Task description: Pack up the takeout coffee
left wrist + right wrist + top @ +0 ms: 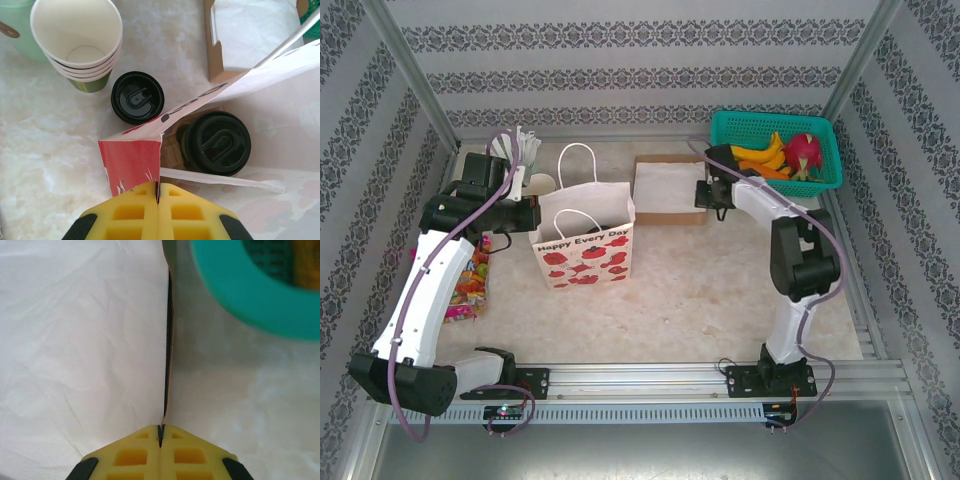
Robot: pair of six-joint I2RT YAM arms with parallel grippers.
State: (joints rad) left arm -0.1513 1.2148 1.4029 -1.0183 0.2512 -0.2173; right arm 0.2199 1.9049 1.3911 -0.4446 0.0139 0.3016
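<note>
Paper bag (130,160) rim clamped by left gripper (158,192); takeout coffee (216,143) sits inside the bag, at one o'clock from that grip. Right gripper (161,432) clamped on cardboard box (668,216) wall.

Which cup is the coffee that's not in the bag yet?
Look for the white paper bag with red flowers. Beside it stands a stack of open green cups. The takeout coffee sits between them, with a black lid on top.
</note>
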